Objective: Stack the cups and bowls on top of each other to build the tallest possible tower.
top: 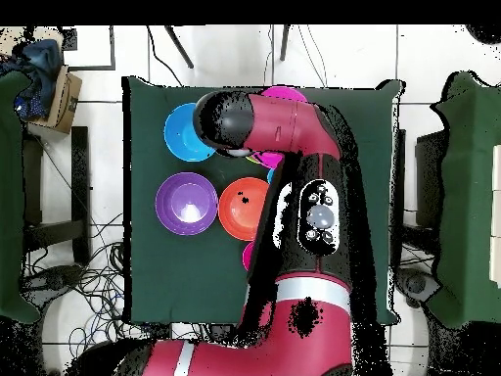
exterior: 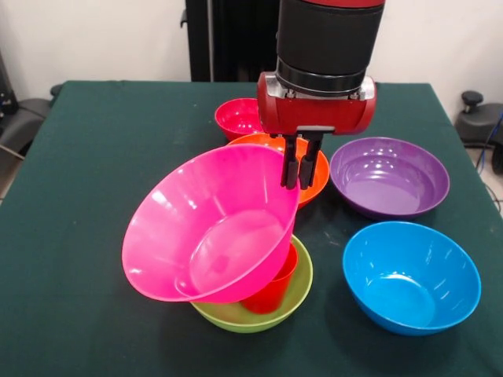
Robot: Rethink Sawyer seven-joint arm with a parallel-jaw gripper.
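Observation:
My gripper (exterior: 296, 181) is shut on the right rim of the large hot pink bowl (exterior: 212, 228). The bowl hangs steeply tilted, its mouth facing the camera. Its lower side rests over a red cup (exterior: 275, 292) that stands inside the lime green bowl (exterior: 297, 292) at the table's front. In the overhead view my arm (top: 294, 127) hides the gripper, and only a sliver of the pink bowl (top: 284, 93) shows. The yellow cup does not show, and just a sliver of something light blue shows beside the orange bowl.
An orange bowl (exterior: 317, 174) sits just behind my gripper, and a small pink-red bowl (exterior: 236, 116) sits behind that. A purple bowl (exterior: 389, 177) and a blue bowl (exterior: 410, 275) stand upright on the right of the green table (exterior: 94, 157).

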